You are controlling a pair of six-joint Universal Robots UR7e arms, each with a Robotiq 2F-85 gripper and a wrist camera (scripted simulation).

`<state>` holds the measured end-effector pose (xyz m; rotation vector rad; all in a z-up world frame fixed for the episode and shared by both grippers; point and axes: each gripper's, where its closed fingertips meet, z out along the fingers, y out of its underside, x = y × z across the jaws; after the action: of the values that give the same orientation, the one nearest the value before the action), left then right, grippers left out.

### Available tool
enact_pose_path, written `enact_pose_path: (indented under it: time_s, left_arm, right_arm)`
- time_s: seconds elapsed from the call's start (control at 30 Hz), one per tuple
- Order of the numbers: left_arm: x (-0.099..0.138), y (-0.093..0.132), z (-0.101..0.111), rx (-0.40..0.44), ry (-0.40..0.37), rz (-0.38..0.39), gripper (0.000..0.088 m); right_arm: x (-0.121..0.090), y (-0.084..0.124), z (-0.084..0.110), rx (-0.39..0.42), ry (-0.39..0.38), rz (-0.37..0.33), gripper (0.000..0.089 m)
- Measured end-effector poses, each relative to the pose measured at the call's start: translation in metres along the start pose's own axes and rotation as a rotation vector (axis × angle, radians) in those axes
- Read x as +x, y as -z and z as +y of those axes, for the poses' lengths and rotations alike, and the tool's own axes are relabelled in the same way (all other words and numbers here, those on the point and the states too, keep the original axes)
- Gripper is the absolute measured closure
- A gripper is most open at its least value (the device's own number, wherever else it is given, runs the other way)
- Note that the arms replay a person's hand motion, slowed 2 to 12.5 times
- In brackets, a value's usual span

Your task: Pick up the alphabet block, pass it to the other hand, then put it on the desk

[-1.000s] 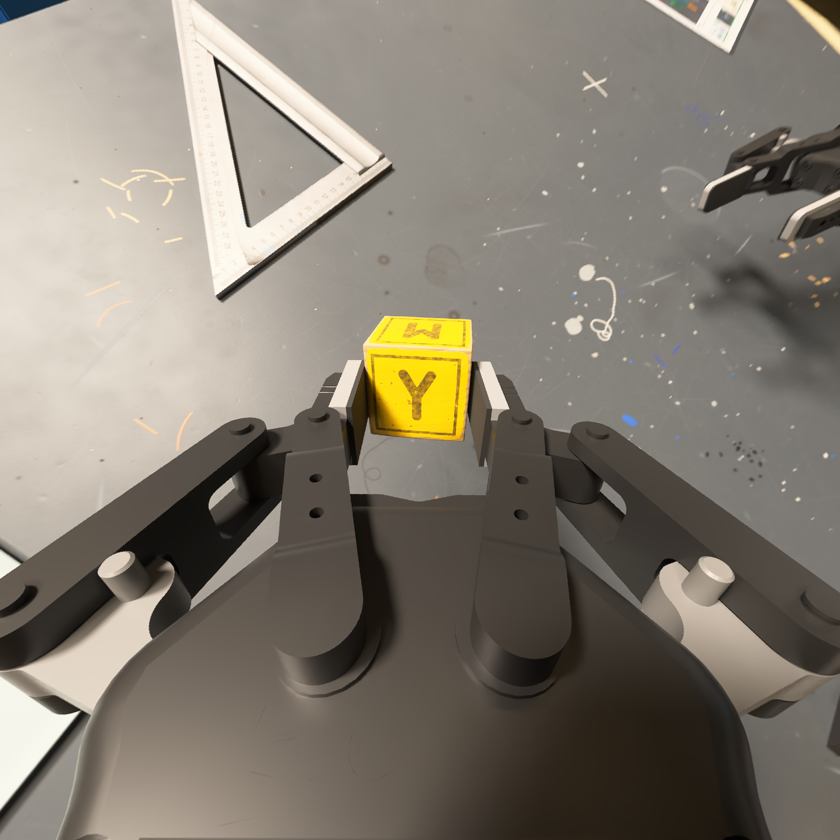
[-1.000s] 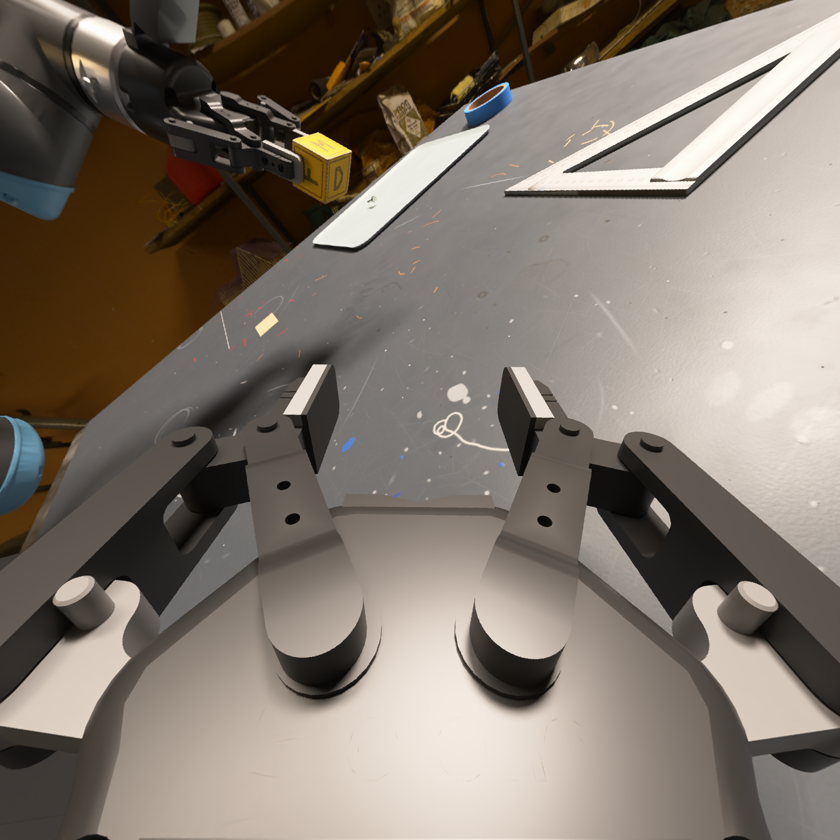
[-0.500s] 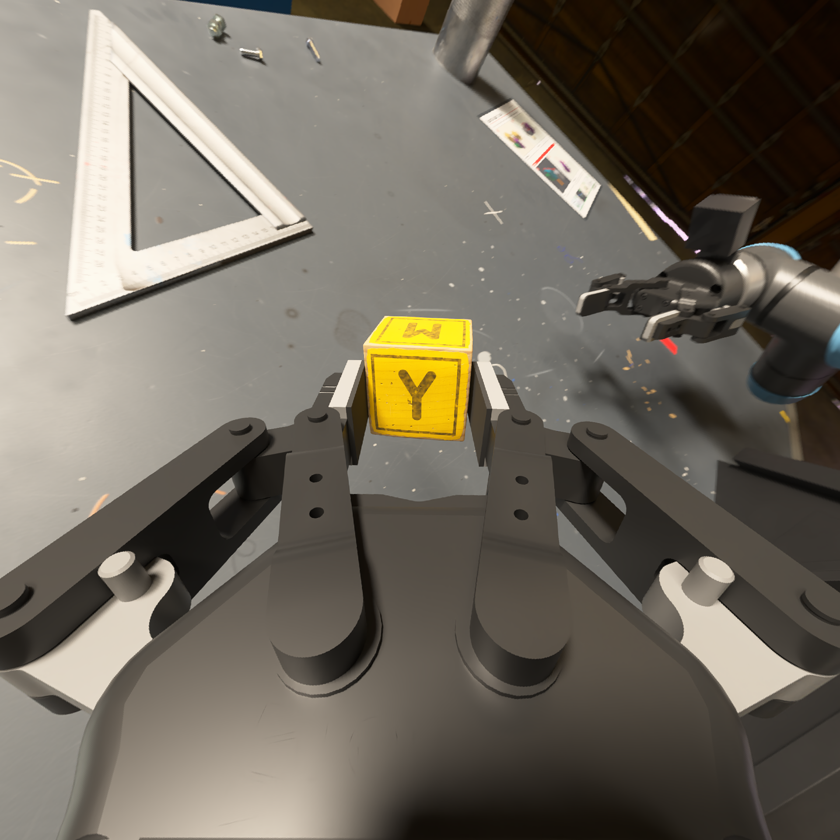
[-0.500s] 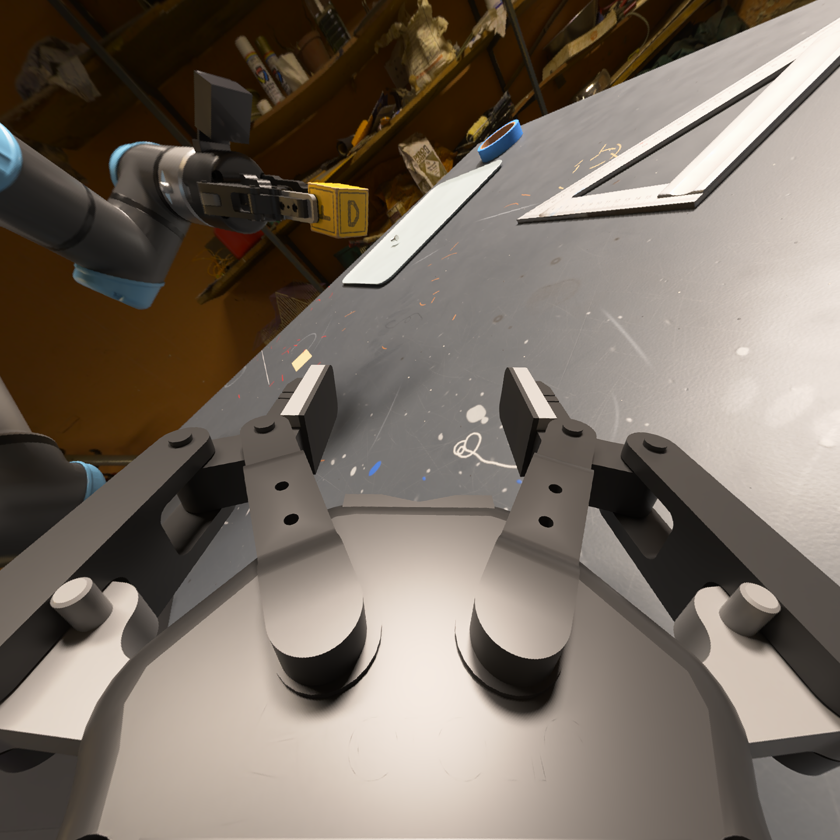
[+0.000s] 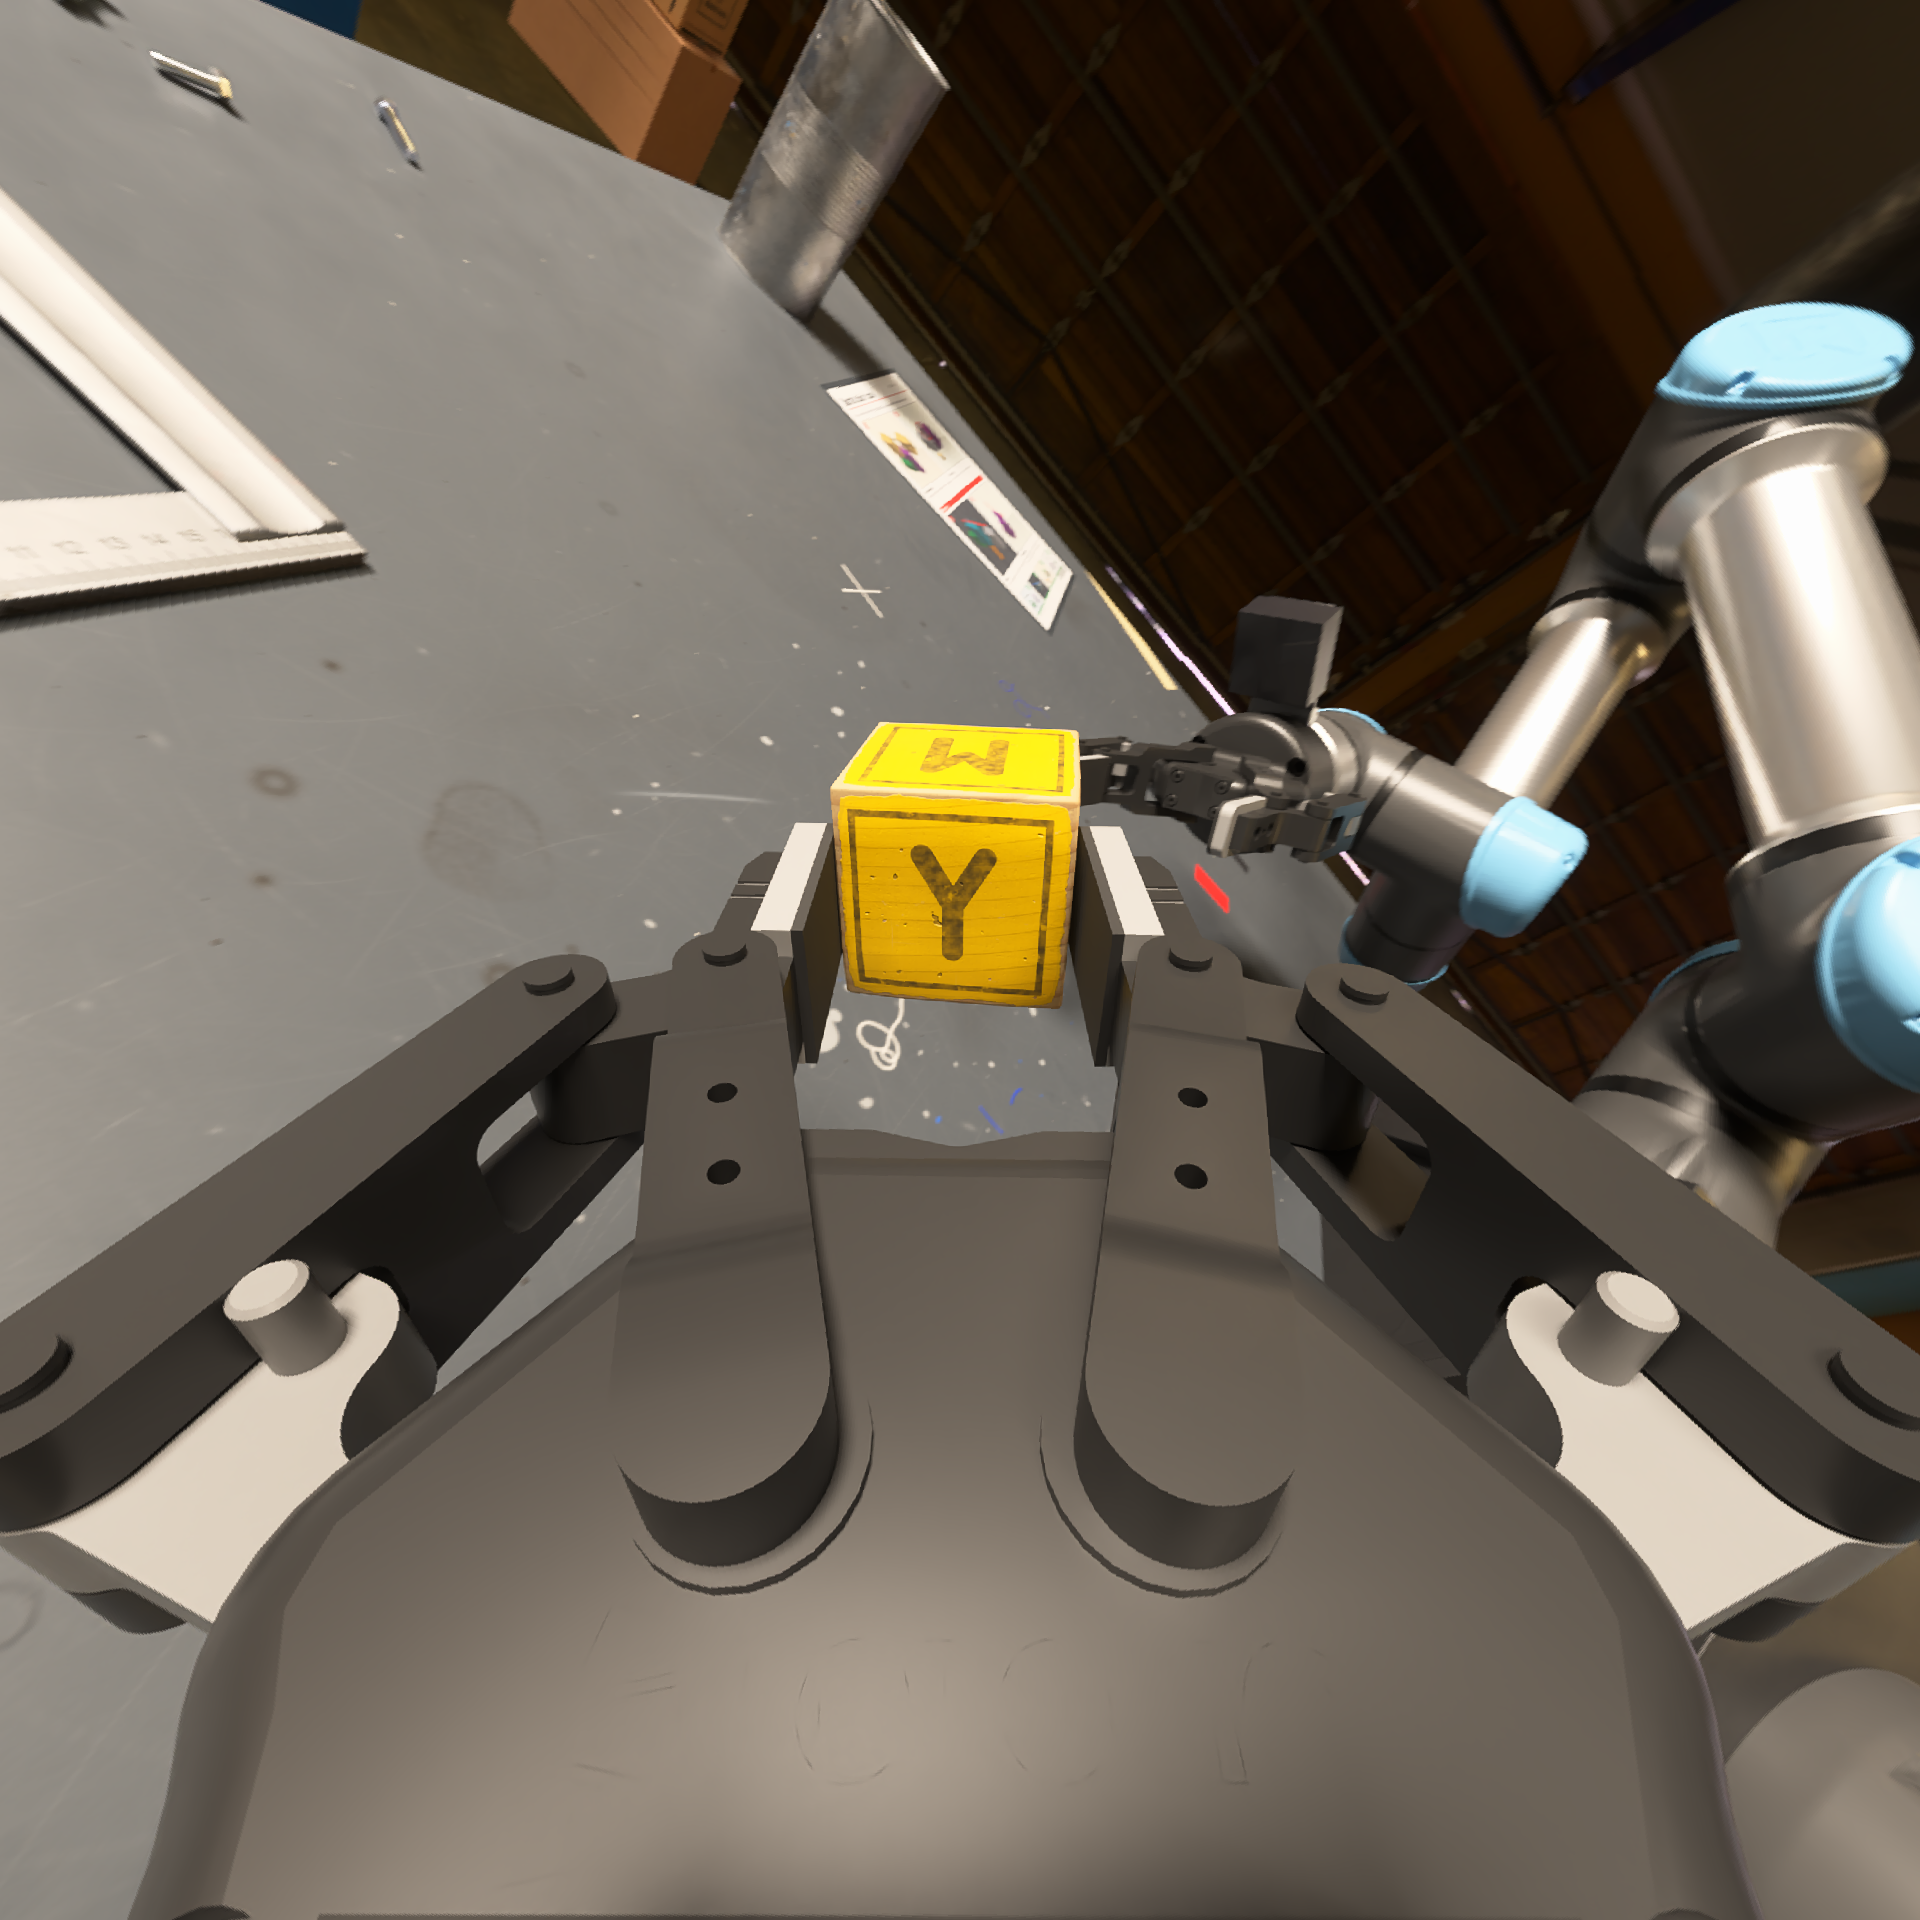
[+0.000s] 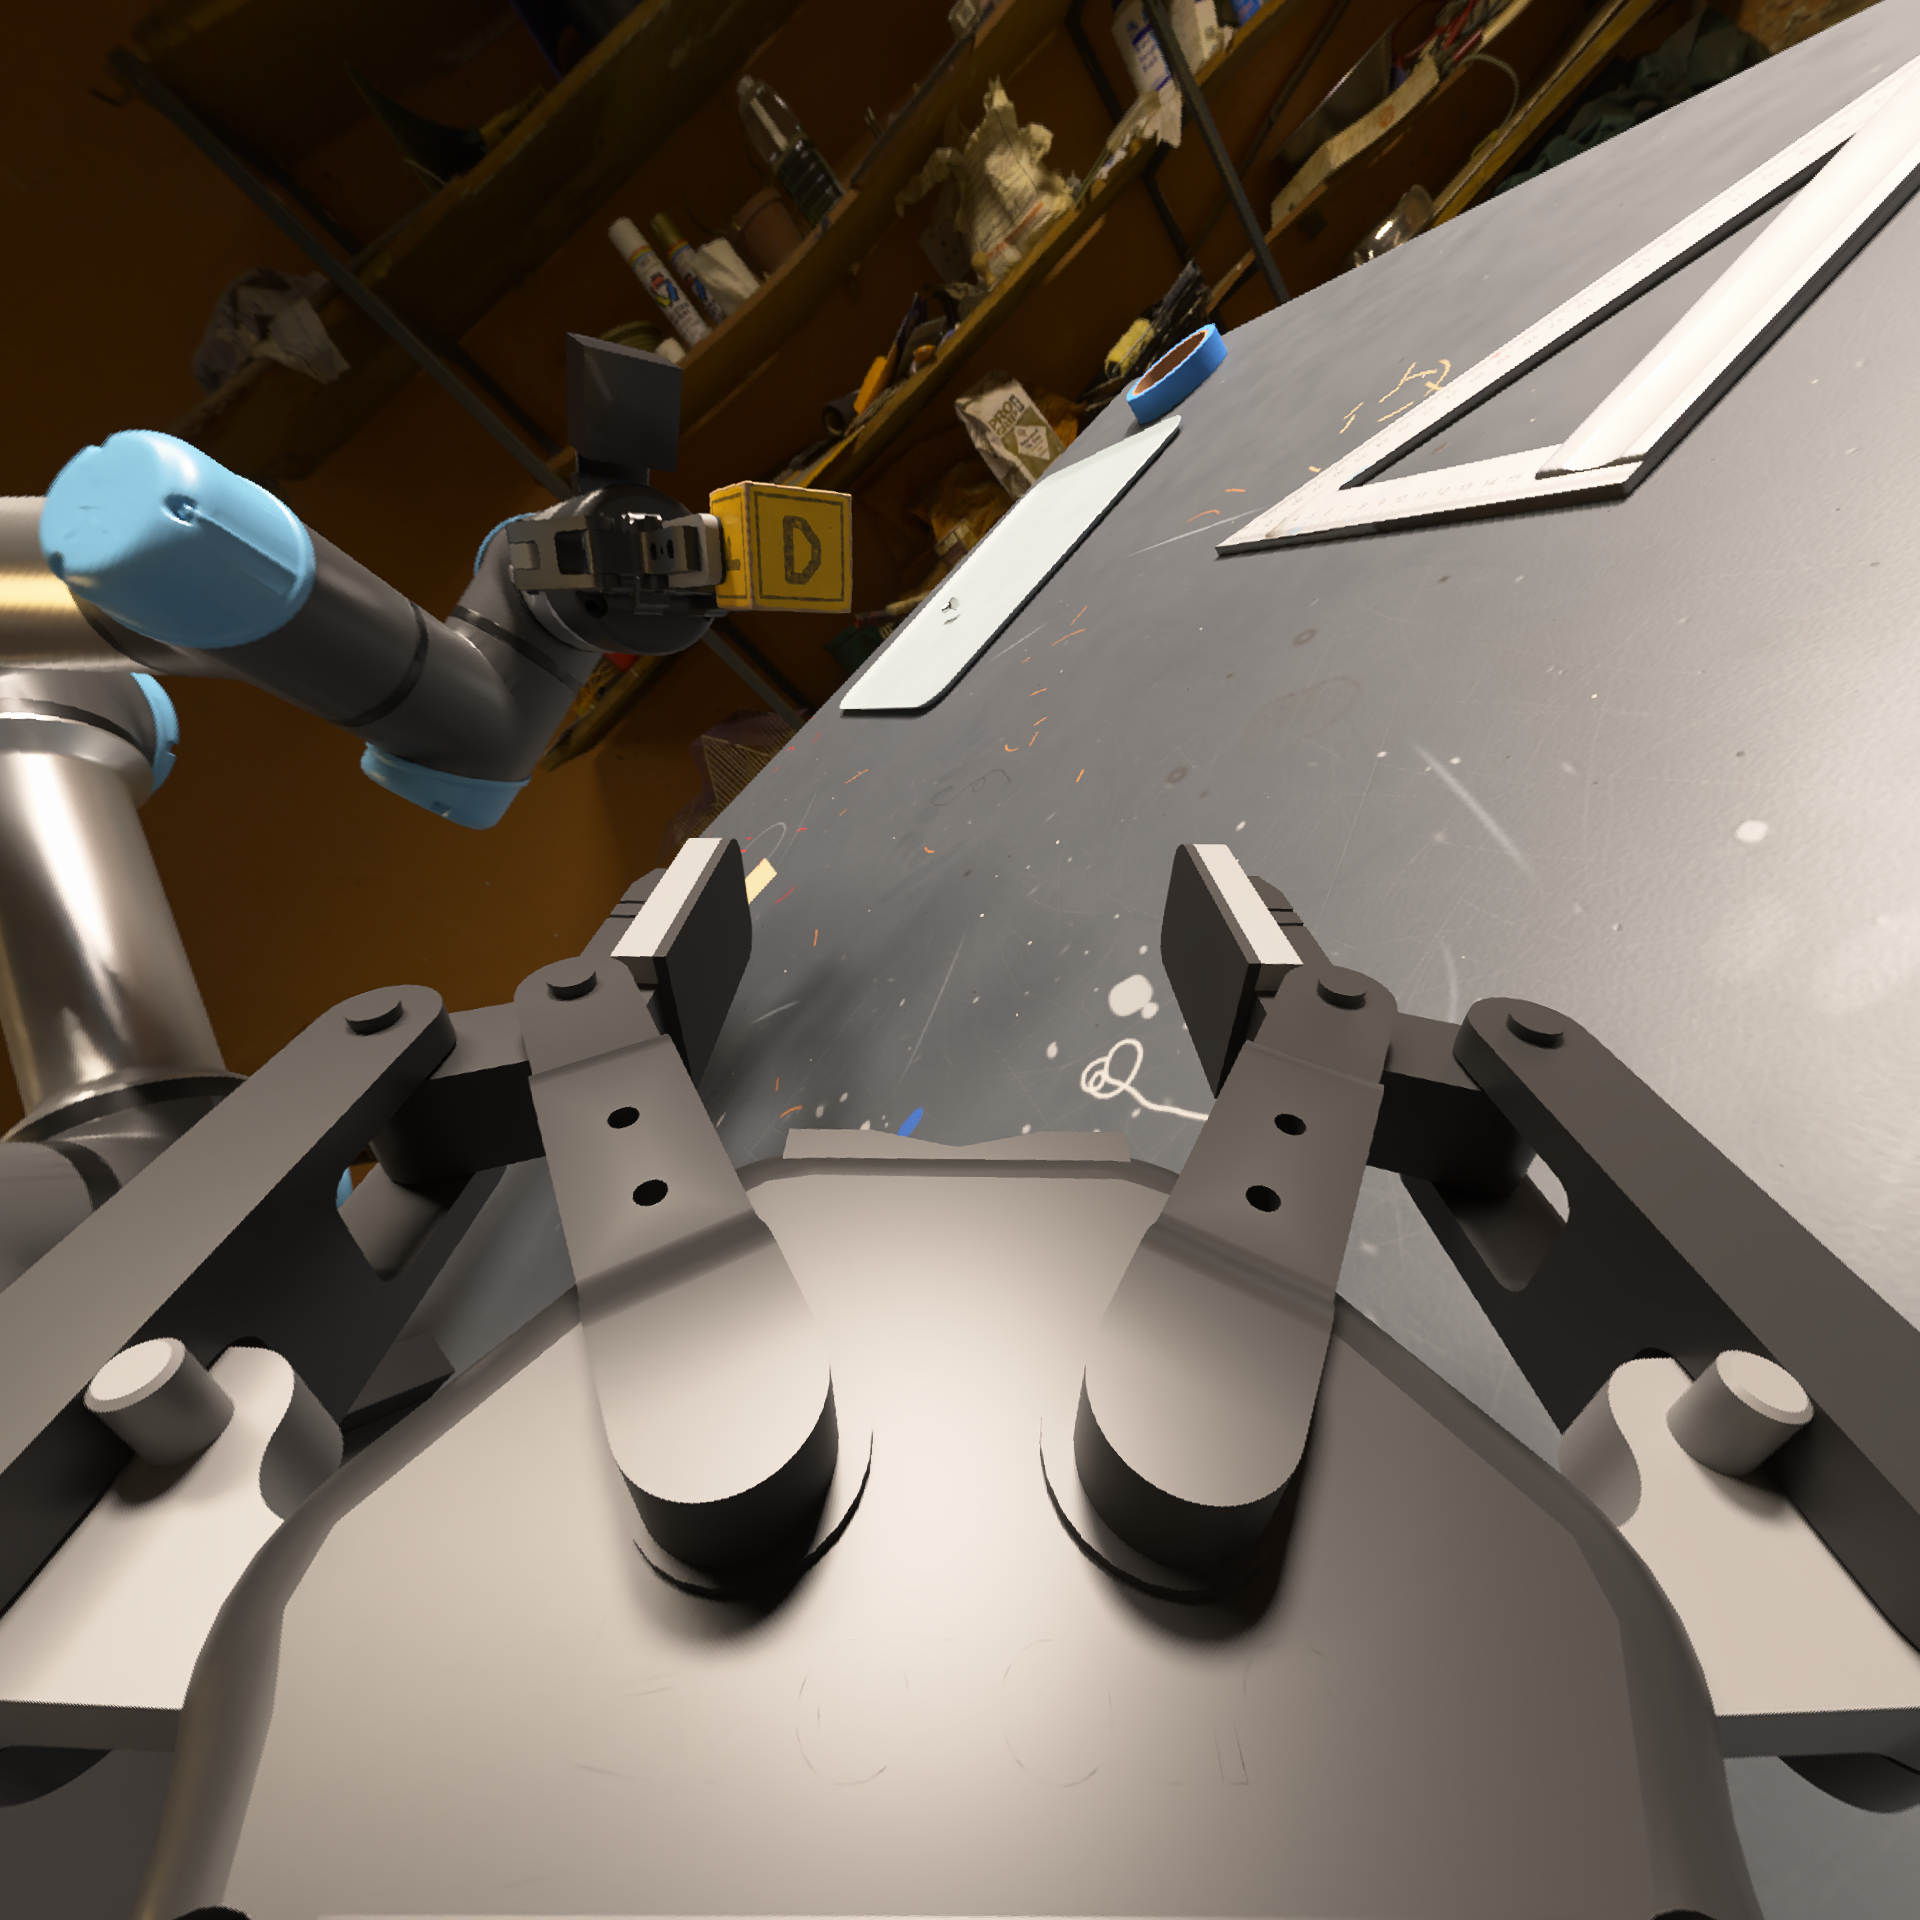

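- A dark grey, paint-flecked bench (image 5: 499, 416) is seen in a dim workshop, with cluttered shelves (image 6: 935, 208) behind it.
- A white triangular ruler (image 5: 156, 488) is laid flat at the far left of the left wrist view.
- The yellow alphabet block (image 5: 954, 862) is held clear above the bench, clamped between both pads of the left pincer (image 5: 954, 904).
- To its right, the right pincer (image 6: 956, 935) is held apart from the block, its fingers spread wide with nothing between them.
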<state>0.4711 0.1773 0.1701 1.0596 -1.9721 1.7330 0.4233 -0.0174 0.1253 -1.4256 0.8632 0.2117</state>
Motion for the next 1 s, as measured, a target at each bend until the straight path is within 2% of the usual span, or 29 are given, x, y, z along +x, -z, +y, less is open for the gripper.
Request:
enact_pose_path:
  time_s: [0.23, 0.67, 1.0]
  left_arm:
    - [0.014, -0.019, -0.002, 0.04, 0.047, 0.086, 0.0489]
    - [0.028, -0.053, -0.003, 0.101, 0.134, 0.168, 0.0488]
    - [0.038, -0.076, 0.002, 0.098, 0.218, 0.251, 0.0488]
  right_arm:
    - [-0.001, -0.004, -0.006, 0.001, -0.041, -0.034, 0.0139]
    - [-0.007, -0.014, -0.022, -0.007, -0.125, -0.125, 0.0062]
    - [-0.01, -0.023, -0.037, 0.009, -0.182, -0.187, 0.0039]
